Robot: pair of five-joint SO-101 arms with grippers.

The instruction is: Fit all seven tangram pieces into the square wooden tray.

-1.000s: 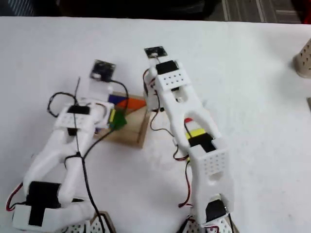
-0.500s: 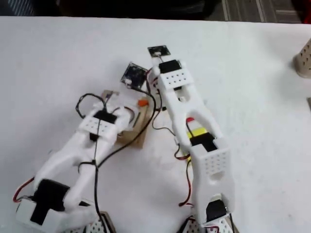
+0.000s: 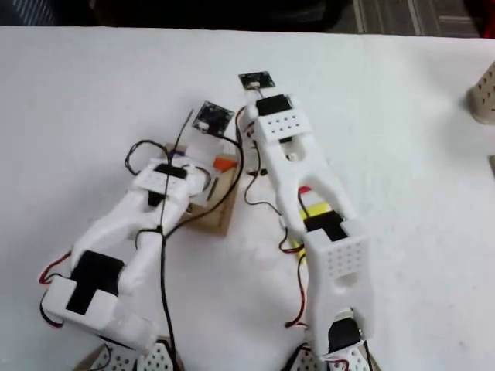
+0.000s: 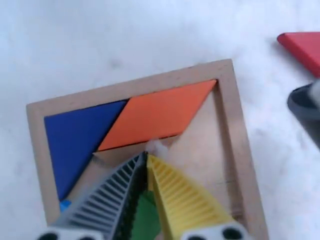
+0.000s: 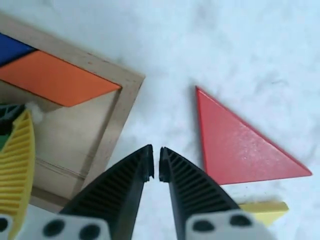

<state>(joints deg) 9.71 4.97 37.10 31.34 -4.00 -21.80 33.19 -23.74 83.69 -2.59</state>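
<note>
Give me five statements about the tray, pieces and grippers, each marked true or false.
1. The orange piece lies in the tray. True.
2. The red triangle lies in the tray. False: it lies on the table, outside it.
3. The left gripper holds a green piece. True.
4. The right gripper holds the yellow piece. False: it is empty; that piece lies beside the red triangle.
5. The blue piece touches the orange piece. True.

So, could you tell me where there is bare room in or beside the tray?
Bare wood lies inside the tray, bordered by the orange piece and the rim facing the red triangle. The table strip between that rim and the triangle is free, under the right tool. The left tool crowds the blue piece.
</note>
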